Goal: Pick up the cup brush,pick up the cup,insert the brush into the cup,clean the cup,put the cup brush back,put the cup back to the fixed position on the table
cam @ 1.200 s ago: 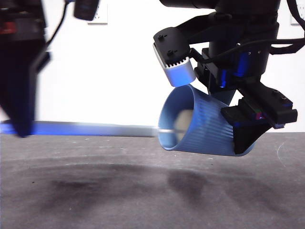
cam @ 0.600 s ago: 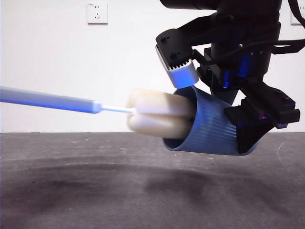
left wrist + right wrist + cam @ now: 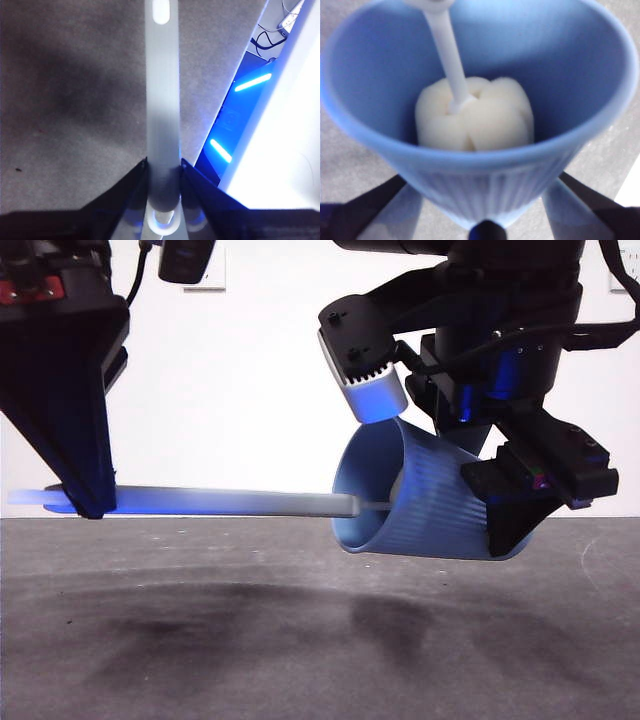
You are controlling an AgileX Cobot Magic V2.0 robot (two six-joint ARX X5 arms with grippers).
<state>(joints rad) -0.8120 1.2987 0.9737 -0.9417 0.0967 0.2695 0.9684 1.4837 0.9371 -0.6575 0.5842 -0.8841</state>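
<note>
Holding the brush [image 3: 220,503] level above the table [image 3: 300,640], I have its sponge head [image 3: 475,117] seated deep inside the cup [image 3: 420,505], against the bottom as far as the right wrist view shows. The white tip of the handle runs from the sponge out through the cup's mouth, and the grey shaft continues sideways, clear of the table, to my left gripper [image 3: 85,502]. That gripper comes down from the top corner of the front view as a dark wedge and is clamped on the far end of the handle; in the left wrist view the two jaws press on the shaft [image 3: 162,100] from either side, with the handle running straight out between them. The cup lies tipped on its side in the air, mouth turned toward the brush, base toward my right gripper [image 3: 520,510]. The right jaws are closed on the ribbed blue wall near the base, one on each flank, as the right wrist view shows at the lower corners. The cup's lowest edge hangs just above the table, not touching it, and a soft shadow lies on the grey surface beneath. Behind both arms stands a white wall [image 3: 250,390]. The sponge fills most of the cup's narrow end, its lobes pressed together around the tip.
</note>
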